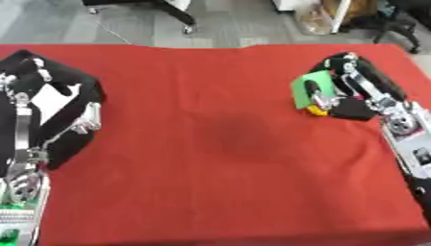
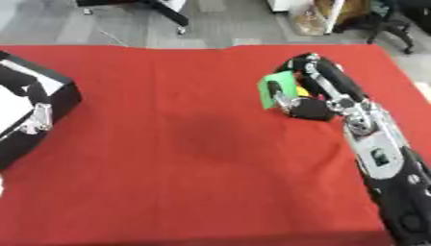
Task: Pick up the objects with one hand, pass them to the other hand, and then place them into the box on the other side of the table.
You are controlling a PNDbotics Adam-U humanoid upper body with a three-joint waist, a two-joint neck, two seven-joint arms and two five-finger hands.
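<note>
— Red cloth covers your bench [image 1: 219, 144] in the left eye view. Where's the piece?
— Your right hand [image 1: 336, 93] curls round a green block [image 1: 305, 86] at the far right, something yellow [image 1: 316, 110] beneath. The left hand [image 1: 50, 108] sits over the black box [image 1: 80, 91]; its fingers I cannot tell.
— And the right eye view?
— Same grasp, box at the left edge.

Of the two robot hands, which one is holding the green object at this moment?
The right hand, at the table's right side, curled round the green object. The left hand is over the black box.
</note>
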